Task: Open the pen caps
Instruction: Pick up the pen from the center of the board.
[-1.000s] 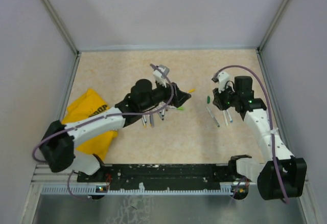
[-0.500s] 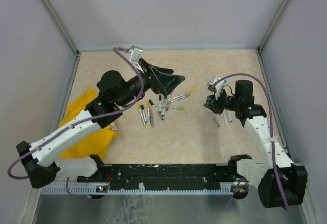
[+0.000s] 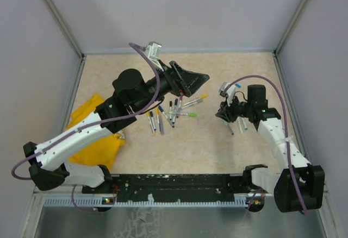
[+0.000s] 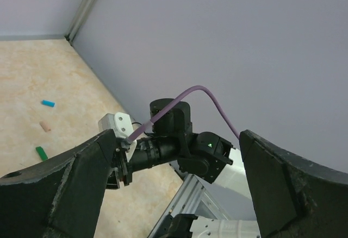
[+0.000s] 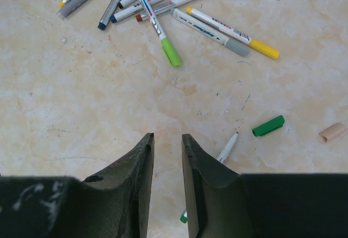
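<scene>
A yellow cloth (image 3: pixel 95 137) lies at the left, out of the work. The left gripper (image 3: pixel 191 81) hangs high over the heap of pens (image 3: pixel 171 112), its fingers spread as wide as they go and holding nothing. The heap sits mid-table, several pens capped by the look of them. To do this well, I judge, that gripper should come down on a pen at the heap's edge, such as the lime-capped pen (image 5: pixel 163 37), and pinch the barrel crosswise, clear of the cap. The right gripper (image 5: pixel 167 136) sits low just right of the heap, fingers a narrow slit apart and empty. It should widen, take the cap and pull straight along the barrel. Beside it lie a loose green cap (image 5: pixel 268 125), a pale cap (image 5: pixel 333 131) and a bare pen (image 5: pixel 227 148).
</scene>
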You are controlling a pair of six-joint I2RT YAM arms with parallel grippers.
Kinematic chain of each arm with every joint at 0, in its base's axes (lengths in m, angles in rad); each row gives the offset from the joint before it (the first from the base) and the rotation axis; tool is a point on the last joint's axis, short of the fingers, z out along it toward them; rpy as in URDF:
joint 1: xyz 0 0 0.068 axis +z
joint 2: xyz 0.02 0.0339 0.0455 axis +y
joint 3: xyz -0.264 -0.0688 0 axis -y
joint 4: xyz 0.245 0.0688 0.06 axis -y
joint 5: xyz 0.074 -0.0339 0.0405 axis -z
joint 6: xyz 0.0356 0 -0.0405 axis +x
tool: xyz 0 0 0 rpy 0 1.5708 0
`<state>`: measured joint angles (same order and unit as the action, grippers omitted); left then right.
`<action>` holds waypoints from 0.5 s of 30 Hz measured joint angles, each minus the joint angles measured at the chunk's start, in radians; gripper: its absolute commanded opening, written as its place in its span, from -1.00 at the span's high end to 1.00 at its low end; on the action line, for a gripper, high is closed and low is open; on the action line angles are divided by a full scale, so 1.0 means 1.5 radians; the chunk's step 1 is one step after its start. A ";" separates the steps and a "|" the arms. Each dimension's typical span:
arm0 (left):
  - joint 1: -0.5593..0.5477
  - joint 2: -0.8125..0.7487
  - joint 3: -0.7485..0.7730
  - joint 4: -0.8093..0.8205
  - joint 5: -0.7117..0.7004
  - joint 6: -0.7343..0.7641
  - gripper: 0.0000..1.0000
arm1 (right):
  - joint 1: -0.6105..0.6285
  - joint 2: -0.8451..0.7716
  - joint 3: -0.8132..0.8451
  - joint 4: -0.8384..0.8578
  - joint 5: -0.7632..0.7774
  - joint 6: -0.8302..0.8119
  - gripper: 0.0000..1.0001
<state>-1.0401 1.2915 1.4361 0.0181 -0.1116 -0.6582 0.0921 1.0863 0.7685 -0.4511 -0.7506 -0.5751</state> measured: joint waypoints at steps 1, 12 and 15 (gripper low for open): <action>0.000 0.000 0.003 -0.006 -0.004 0.000 -0.99 | 0.001 0.001 0.000 0.000 0.001 0.001 0.45; 0.004 -0.134 -0.228 0.041 -0.054 0.155 -0.99 | 0.018 -0.004 0.000 0.017 -0.003 0.020 0.44; 0.014 -0.175 -0.313 0.048 -0.071 0.212 -0.99 | 0.025 -0.018 0.000 0.029 -0.021 0.024 0.43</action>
<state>-1.0191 1.0294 0.9668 0.0906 -0.2188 -0.3405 0.1299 1.0592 0.7685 -0.4072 -0.7818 -0.5392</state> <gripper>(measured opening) 0.996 0.281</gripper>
